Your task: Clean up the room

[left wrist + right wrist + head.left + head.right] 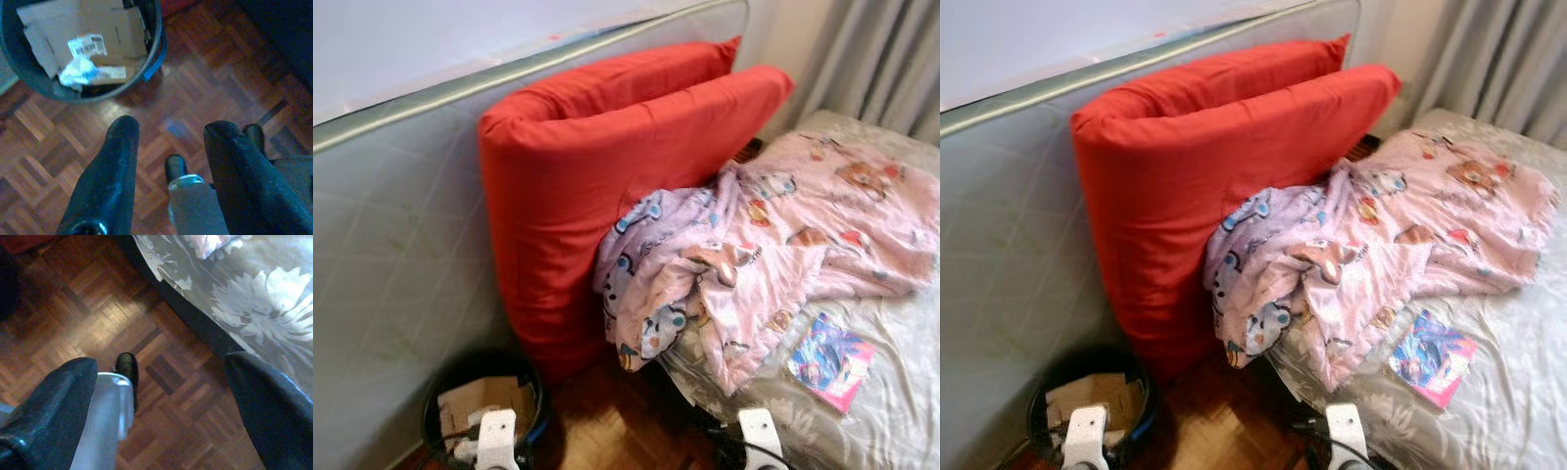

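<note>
While both arms hang low over the parquet floor (205, 73), you have the left gripper (168, 147) with its jaws apart and gripping nothing, close beside the black bin (440, 392). You can see cardboard (102, 29) and a crumpled white wrapper (78, 71) lying inside that bin. Your right gripper (156, 396) hangs on the other side, farther from the bin, jaws spread wide and empty, just by the edge of the bed (891, 392) with its grey flowered cover. Beyond the bin, on the bed, you find a colourful packet (830, 360), possibly a small book, though the blur leaves that unclear. Past it a rumpled pink blanket (773, 245) with cartoon prints sprawls over the bed, one end drooping off the edge toward the bin. Directly behind the bin a folded red cushion (597, 166) stands upright, leaning against a pale mattress (391, 255) set on edge. Farthest from the bin, grey curtains (881, 59) hang behind the bed.
</note>
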Controlling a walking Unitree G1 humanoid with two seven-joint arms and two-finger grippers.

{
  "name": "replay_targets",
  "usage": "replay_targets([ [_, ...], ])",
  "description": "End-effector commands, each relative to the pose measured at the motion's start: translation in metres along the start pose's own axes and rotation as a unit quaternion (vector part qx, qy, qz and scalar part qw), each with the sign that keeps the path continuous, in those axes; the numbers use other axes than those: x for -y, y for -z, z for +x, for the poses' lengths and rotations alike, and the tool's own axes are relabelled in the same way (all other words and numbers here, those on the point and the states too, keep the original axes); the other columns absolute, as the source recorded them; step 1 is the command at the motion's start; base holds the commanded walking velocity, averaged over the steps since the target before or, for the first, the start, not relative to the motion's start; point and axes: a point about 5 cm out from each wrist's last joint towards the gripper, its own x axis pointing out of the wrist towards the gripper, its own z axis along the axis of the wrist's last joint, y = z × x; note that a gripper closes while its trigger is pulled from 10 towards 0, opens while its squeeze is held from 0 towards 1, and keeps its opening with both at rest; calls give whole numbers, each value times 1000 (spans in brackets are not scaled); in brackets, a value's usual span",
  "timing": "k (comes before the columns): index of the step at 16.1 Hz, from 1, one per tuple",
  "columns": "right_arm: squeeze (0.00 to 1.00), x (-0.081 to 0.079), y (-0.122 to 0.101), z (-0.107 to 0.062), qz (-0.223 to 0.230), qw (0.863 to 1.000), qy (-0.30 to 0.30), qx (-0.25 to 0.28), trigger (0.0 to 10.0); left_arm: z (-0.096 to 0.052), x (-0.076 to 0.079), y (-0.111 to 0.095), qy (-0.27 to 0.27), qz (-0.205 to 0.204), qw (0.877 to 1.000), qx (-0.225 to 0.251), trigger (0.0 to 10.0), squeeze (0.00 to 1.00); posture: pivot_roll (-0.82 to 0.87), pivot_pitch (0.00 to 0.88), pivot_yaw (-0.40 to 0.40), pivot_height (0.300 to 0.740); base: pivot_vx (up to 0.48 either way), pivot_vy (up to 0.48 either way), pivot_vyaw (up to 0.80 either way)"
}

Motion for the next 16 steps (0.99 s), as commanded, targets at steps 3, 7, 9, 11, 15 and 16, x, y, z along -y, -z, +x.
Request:
replay_targets([
  [3,0,3,3,-1,-7,1000,3,-5,10000,-1,2,5,2,0,1000,-9,10000,0,-22,12,-5,740,0,-220,-731],
  [7,0,3,3,-1,-8,1000,3,-5,10000,-1,3,5,4,-1,1000,-8,10000,0,-22,13,-5,740,0,0,-722],
  [9,0,3,3,-1,-7,1000,3,-5,10000,-1,3,5,4,0,1000,-8,10000,0,-22,13,-5,740,0,0,-719],
  [11,0,3,2,-1,-7,1000,3,-5,10000,-1,2,4,4,-1,1000,-7,10000,0,-23,24,-5,740,0,0,-716],
  [15,0,3,2,0,-5,1000,3,-3,10000,0,3,4,5,-1,1000,-6,10000,0,-24,31,-4,740,0,0,-714],
  [16,0,3,1,0,-4,1000,3,-3,10000,0,3,4,5,0,1000,-6,10000,0,-24,34,-3,740,0,0,-712],
])
